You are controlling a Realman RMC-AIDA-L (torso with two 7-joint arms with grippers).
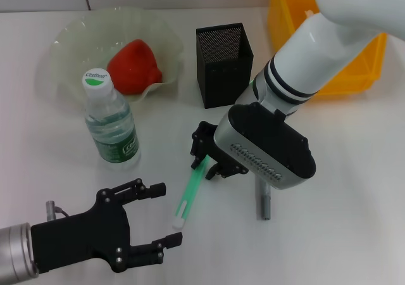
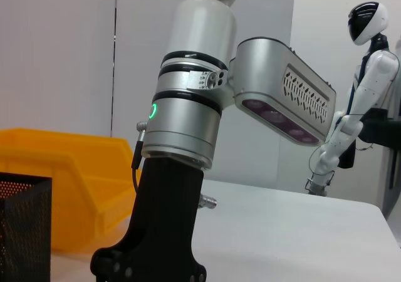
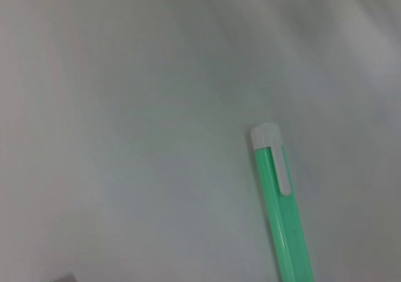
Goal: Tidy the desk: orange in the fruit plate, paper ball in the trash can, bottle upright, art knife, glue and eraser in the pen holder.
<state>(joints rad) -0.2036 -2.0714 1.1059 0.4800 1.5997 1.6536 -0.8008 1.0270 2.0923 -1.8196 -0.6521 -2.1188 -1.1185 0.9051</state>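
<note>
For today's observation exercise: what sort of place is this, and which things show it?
Probably a robotics lab's mock desk: a white table with a pen holder, a yellow trash can, and a humanoid robot behind.

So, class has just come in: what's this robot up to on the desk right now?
It is tidying the desk. The right gripper is down at one end of a green pen-like tool lying on the table, its jaws around that end. The left gripper hovers open near the tool's other end. The red bell pepper sits in the fruit plate, the bottle stands upright, and the pen holder waits beside the trash can.
</note>
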